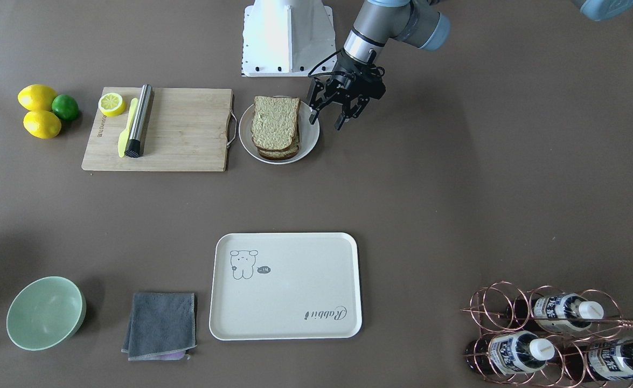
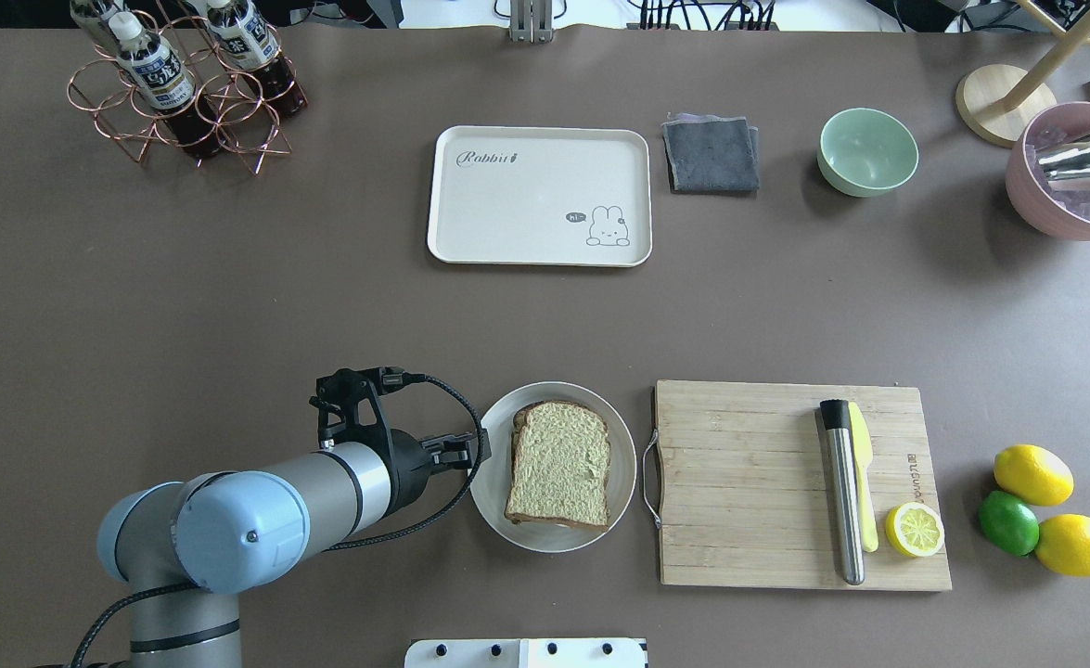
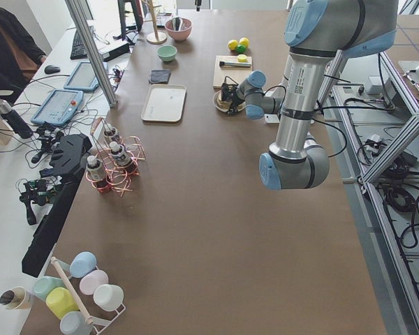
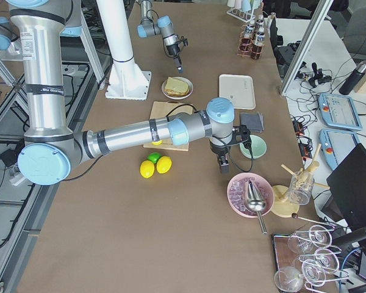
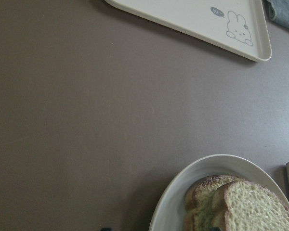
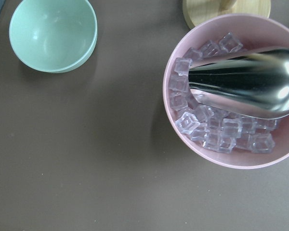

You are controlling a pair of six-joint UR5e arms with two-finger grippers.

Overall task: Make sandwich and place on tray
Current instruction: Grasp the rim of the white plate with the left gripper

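Two slices of pale greenish-tan bread with dark crust lie stacked on a round white plate. They also show in the overhead view and the left wrist view. No egg shows. The cream tray with the rabbit drawing lies bare across the table, also in the overhead view. My left gripper is open and empty, just beside the plate's rim on the robot's left. My right gripper shows only in the exterior right view, above the table near the pink bowl; I cannot tell whether it is open or shut.
A wooden cutting board holds a halved lemon, a yellow knife and a metal cylinder. Two lemons and a lime lie beyond it. A grey cloth, green bowl, pink ice bowl and bottle rack stand along the far side.
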